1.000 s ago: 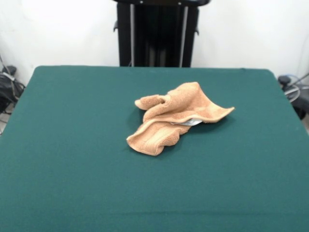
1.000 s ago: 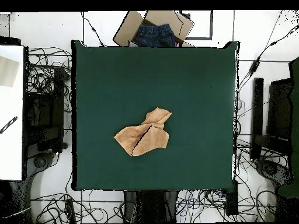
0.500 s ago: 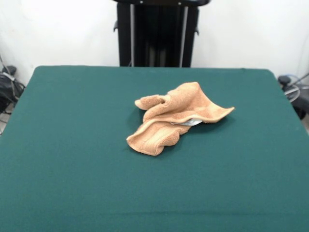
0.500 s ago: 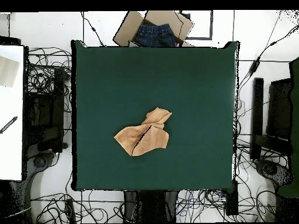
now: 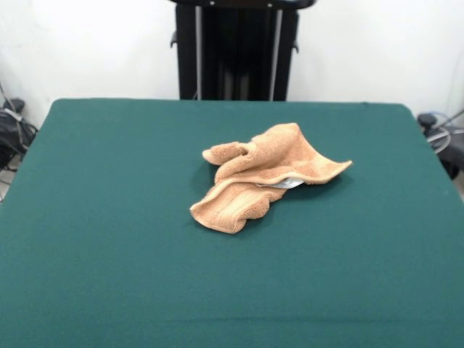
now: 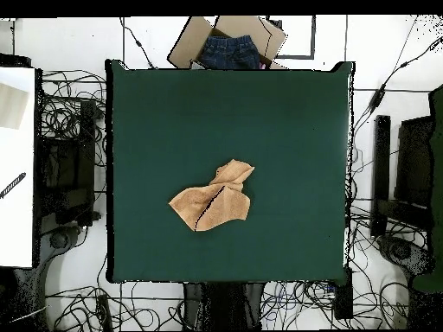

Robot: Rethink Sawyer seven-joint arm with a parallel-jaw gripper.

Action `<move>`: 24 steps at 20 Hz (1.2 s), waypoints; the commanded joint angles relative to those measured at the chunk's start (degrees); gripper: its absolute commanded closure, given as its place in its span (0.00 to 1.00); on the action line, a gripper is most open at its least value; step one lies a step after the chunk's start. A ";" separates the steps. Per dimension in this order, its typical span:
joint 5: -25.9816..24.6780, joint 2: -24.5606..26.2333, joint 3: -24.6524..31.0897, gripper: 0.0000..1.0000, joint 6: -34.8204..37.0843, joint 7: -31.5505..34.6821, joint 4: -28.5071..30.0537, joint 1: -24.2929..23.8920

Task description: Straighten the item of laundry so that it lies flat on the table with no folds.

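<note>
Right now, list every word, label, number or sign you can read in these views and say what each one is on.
None can be read.
The towel shows a small white tag under a fold: any print on it is too small to read.
The table bears no markings.

Nubby tan terry towel [image 5: 264, 177] lies on matt green felt table [image 5: 109, 239].

White wall [image 5: 377, 51], cable-strewn floor [image 6: 73, 112], cardboard box [image 6: 227, 39]
</note>
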 commanded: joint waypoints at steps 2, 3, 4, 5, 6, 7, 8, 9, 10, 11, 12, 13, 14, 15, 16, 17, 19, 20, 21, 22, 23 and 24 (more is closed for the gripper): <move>-12.12 -14.69 -8.59 0.00 -7.86 -15.80 13.29 2.58; -12.68 -15.16 -9.27 0.00 -7.99 -17.27 12.85 3.29; -13.21 -15.75 -10.11 0.00 -8.01 -18.39 12.55 4.17; -13.73 -16.35 -10.95 0.00 -8.02 -19.51 12.26 5.04; -14.28 -17.32 -11.59 0.00 -8.63 -20.64 12.38 5.86; -14.73 -18.26 -12.14 0.00 -9.20 -21.07 12.91 6.22; -15.12 -19.38 -12.53 0.00 -10.32 -21.23 13.88 6.09; -15.51 -20.50 -12.91 0.00 -11.45 -21.40 14.85 5.95; -15.48 -21.69 -13.21 0.00 -12.93 -21.05 16.09 5.76; -15.61 -22.90 -13.62 0.00 -14.28 -20.95 17.38 5.39; -15.04 -24.13 -14.36 0.00 -15.24 -20.33 18.60 5.58; -15.02 -25.05 -15.18 0.00 -16.53 -19.65 19.84 4.86; -14.92 -26.31 -15.68 0.00 -18.34 -19.48 21.02 4.48; -14.91 -27.25 -16.27 0.00 -19.89 -19.15 22.07 3.75; -14.56 -27.64 -17.03 0.00 -21.10 -18.90 22.74 3.36; -14.20 -28.02 -17.79 0.00 -22.32 -18.65 23.40 2.97; -13.68 -28.40 -18.94 0.00 -24.80 -18.81 24.44 2.36; -13.58 -27.92 -19.43 0.00 -25.62 -19.15 24.60 2.19; -13.36 -27.50 -19.85 0.00 -26.34 -19.48 24.74 2.06; -13.02 -27.05 -20.32 0.00 -26.78 -19.56 24.87 1.93; -12.81 -26.69 -20.65 0.00 -27.56 -19.67 25.00 1.83; -12.61 -26.50 -20.71 0.00 -28.16 -19.85 25.17 1.41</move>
